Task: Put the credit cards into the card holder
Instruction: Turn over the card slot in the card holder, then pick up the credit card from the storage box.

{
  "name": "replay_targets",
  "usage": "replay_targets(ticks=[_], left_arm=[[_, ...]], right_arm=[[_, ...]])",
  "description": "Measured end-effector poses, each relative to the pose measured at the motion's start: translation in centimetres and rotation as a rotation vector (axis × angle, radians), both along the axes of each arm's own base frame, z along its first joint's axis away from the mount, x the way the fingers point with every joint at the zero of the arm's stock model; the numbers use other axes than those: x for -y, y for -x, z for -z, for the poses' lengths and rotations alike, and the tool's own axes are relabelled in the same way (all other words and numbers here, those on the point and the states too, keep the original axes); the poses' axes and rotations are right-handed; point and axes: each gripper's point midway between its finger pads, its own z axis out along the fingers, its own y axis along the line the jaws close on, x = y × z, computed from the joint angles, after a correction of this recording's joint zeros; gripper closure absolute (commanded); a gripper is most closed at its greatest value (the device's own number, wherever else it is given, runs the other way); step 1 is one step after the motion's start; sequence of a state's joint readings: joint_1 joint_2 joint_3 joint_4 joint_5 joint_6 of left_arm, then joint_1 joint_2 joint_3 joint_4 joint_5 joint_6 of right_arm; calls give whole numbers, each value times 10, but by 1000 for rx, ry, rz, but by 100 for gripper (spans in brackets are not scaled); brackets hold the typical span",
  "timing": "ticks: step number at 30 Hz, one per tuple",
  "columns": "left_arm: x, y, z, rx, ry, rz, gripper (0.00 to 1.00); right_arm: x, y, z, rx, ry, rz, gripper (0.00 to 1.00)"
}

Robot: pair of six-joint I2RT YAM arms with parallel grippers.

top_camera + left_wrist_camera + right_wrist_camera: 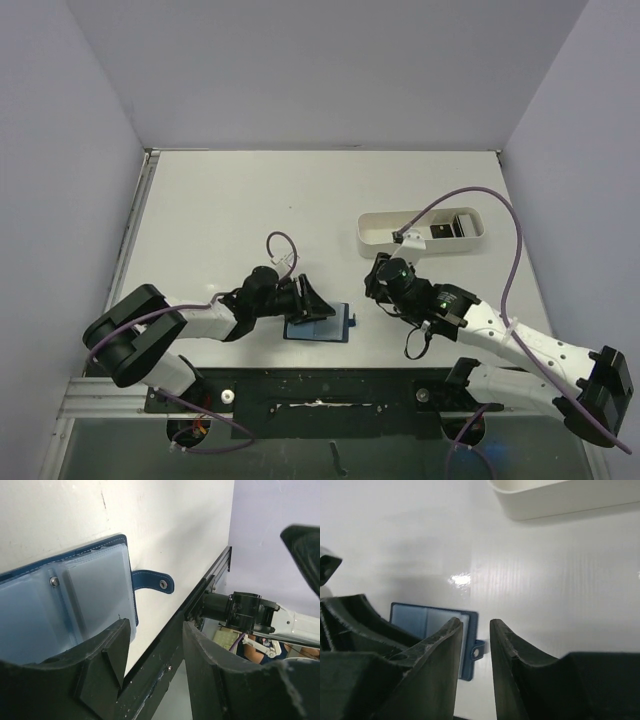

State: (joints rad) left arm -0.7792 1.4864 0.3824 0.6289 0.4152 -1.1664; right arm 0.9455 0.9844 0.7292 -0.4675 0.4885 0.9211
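The card holder (320, 327) lies open on the table near the front edge, light blue inside, with its snap tab (353, 320) pointing right. It also shows in the left wrist view (75, 600) and the right wrist view (427, 622). The dark credit cards (452, 227) lie in the white tray (380, 232). My left gripper (312, 304) is open and empty; it hovers over the holder. My right gripper (376, 288) hovers right of the holder, jaws narrowly apart with nothing between them (476, 645).
The white oval tray (560, 500) stands at the back right. The table's front edge with its black rail (170, 645) runs just beside the holder. Grey walls enclose the table on three sides.
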Motion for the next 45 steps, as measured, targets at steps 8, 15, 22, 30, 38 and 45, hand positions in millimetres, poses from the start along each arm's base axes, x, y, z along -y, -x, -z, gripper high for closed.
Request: replay_targets(ticks=[8,15,22,30,38,45], left_arm=[[-7,-5,-1,54,-65,-7,29],[-23,-17,-32,186,-141,-37,27],[-50,-29,-52,227,-184,-36,23],[-99,-41,-57,161,-118,-78,12],[-107,-29,-54,101,-88,-22,12],[-114,-27,-55,75,-111,-18,12]], right_arm=[[68,-60,-3,-7,118,176,67],[138,-114,-20,-16,236,332,65],[211,-153,-16,-72,380,459,64],[259,-174,20,-183,517,474,63],[271,-199,34,-210,587,411,61],[264,-218,48,-220,600,310,57]])
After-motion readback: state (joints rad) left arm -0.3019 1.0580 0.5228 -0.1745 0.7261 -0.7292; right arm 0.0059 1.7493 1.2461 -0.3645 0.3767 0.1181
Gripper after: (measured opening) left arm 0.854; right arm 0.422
